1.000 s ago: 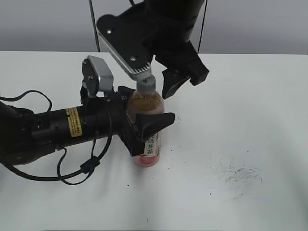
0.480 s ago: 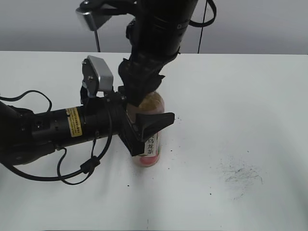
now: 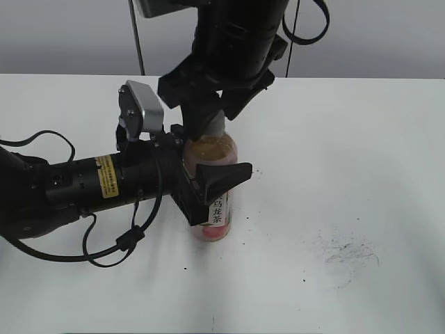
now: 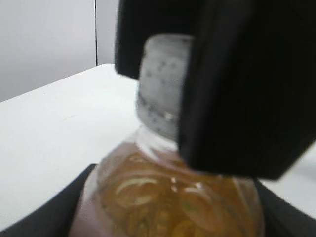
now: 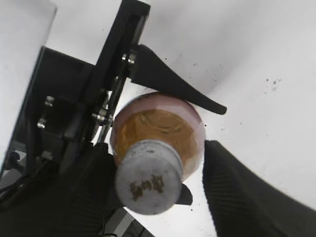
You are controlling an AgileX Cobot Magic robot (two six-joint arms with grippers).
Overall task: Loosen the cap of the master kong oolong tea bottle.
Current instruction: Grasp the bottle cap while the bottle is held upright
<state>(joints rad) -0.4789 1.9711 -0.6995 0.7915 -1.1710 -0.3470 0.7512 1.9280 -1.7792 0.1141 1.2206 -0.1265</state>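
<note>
the right gripper (image 3: pixel 217 120) comes down from above over the top of the bottle, its 2 dark fingers (image 5: pixel 237 197) standing on either side of the cap (image 5: pixel 148 177). in the right wrist view the ribbed pads sit beside the cap with a sliver of gap showing, and in the left wrist view one black finger (image 4: pixel 247 89) covers the cap's right side while another dark part sits behind its left edge. whether the pads truly press the cap i cannot tell.

the left gripper (image 3: pixel 208 182) reaches in from the left, lying nearly level above the table (image 3: pixel 348 174), and its 2 fingers clamp the master kong oolong tea bottle (image 3: pixel 214 209) around its upper body, 1 curved finger (image 3: pixel 222 179) crossing the front of the label. the bottle stands upright on the white table, near the middle of the exterior view, held there by that grip.

the cap is grey-white with a faint dark mark on its top, seated on the neck above the amber tea. the left arm (image 3: pixel 76 184) carries a yellow sticker (image 3: pixel 104 175) and a loose black cable (image 3: pixel 118 240) loops under it. dark specks and a grey scuff (image 3: pixel 348 250) mark the table to the right of the bottle.
</note>
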